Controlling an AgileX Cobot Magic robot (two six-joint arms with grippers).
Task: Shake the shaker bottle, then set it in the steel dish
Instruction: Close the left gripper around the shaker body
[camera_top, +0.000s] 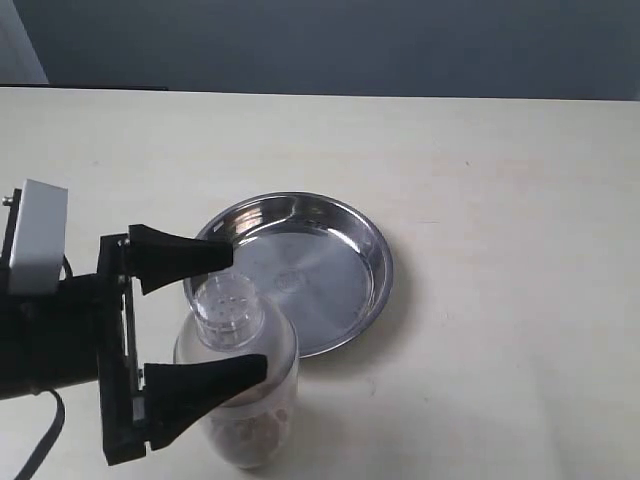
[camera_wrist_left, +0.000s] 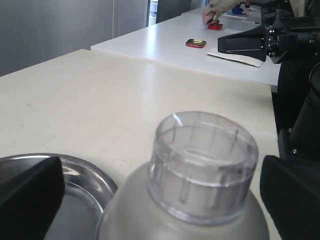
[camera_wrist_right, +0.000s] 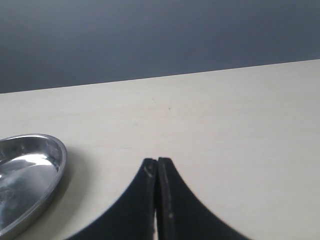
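The shaker bottle stands upright on the table just in front of the steel dish, outside its rim. Its clear perforated cap and frosted shoulder fill the left wrist view. My left gripper is open and straddles the bottle at cap and shoulder height, with one black finger on the dish side and the other finger against the bottle's near shoulder. The dish rim shows beside the bottle. My right gripper is shut on nothing, well above bare table, with the dish off to one side.
The cream table ends at a dark wall behind the dish. In the left wrist view, a second white table carries a small red tin, and black equipment stands past the table edge.
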